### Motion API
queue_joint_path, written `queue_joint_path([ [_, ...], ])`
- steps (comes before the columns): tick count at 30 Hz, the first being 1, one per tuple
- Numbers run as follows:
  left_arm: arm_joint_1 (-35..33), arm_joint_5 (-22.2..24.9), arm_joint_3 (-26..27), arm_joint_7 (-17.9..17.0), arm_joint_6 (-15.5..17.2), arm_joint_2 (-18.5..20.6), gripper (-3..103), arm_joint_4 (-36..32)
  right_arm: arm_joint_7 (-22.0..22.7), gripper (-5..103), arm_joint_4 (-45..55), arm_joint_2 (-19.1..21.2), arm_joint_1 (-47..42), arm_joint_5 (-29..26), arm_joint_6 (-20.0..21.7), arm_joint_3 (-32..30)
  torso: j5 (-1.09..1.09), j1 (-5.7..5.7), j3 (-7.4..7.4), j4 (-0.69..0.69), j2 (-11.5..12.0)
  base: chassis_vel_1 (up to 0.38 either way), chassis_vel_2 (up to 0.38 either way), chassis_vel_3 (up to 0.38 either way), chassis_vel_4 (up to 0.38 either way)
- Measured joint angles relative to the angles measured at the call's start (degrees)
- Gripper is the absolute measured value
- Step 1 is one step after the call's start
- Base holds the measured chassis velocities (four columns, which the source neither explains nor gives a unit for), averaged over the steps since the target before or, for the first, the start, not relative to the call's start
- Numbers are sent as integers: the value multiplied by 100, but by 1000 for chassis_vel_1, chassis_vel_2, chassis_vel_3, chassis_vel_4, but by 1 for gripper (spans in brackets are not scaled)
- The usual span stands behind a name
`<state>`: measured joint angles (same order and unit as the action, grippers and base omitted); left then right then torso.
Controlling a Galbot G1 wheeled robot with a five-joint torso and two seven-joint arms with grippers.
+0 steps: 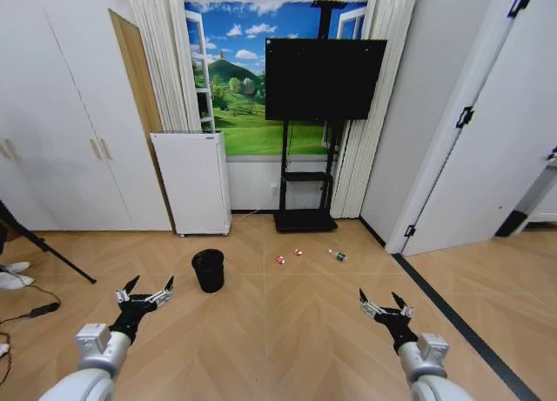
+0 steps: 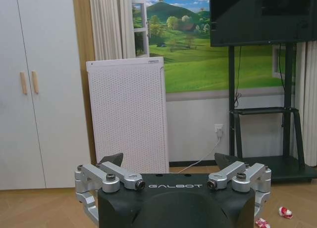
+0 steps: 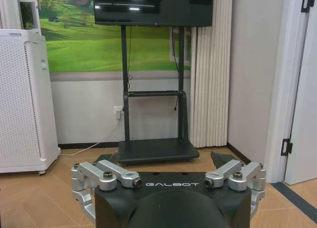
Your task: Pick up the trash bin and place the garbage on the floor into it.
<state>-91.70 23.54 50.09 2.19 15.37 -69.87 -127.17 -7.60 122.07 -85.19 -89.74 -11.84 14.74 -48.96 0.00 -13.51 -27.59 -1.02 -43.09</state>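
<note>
Left gripper (image 1: 144, 290): hovering open, lower left of frame.
Right gripper (image 1: 384, 301): hovering open, lower right.
Trash bin (image 1: 208, 270): standing on floor (image 1: 287, 323).
Garbage (image 1: 298, 252): lying centre frame.

Black mesh trash bin (image 1: 208, 270) upright on parquet floor (image 1: 287, 323), garbage (image 1: 298, 253) scattered nearby

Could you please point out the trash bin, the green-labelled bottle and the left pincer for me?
trash bin (image 1: 209, 271): head view, mesh side wall.
bottle (image 1: 337, 256): head view, its middle.
left pincer (image 1: 145, 290): head view, between the open fingertips.
</note>
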Motion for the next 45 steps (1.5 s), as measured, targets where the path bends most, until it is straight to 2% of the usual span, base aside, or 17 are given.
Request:
queue_joint_path([
  [15, 1, 6, 44, 18, -39, -22, 100, 16, -126, 100, -51, -11, -32, 109, -62, -36, -2, 0, -1, 0, -1, -162, 169, 168, -177],
  [16, 8, 11, 44, 18, -40, -21, 100, 18, -127, 100, -53, -21, -36, 115, -64, -35, 4, 0, 0, -1, 0, -252, 286, 279, -268],
  [24, 27, 35, 40, 19, -40, -24, 100, 45, -139, 100, -47, -62, -42, 172, -69, -12, -2, -1, -1, -1, 0, -323, 316, 312, -307],
  [31, 36, 97, 85, 34, -42, -43, 100, 65, -150, 100, -33, -78, -34, 253, -66, 38, 2, -3, -1, 1, 1, -367, 362, 366, -359],
  [32, 36, 103, 99, 36, -43, -59, 100, 76, -152, 100, -32, -78, -21, 264, -56, 54, -3, -2, 0, -1, 0, -359, 370, 362, -349],
  [37, 35, 105, 117, 48, -56, -84, 100, 85, -154, 100, -35, -73, 18, 285, -32, 91, 2, -2, 0, 1, 1, -341, 356, 343, -358],
  [38, 37, 107, 116, 52, -57, -90, 100, 85, -153, 100, -37, -70, 19, 288, -29, 91, -6, -1, 0, -1, 0, -369, 354, 363, -333],
  [42, 40, 113, 118, 51, -58, -94, 100, 84, -153, 100, -51, -68, 21, 289, -21, 98, 3, -2, -1, 0, 1, -345, 358, 346, -346],
  [45, 40, 118, 119, 52, -59, -102, 100, 84, -154, 100, -66, -69, 19, 303, -21, 101, -6, -1, 0, -1, 0, -365, 349, 349, -340],
])
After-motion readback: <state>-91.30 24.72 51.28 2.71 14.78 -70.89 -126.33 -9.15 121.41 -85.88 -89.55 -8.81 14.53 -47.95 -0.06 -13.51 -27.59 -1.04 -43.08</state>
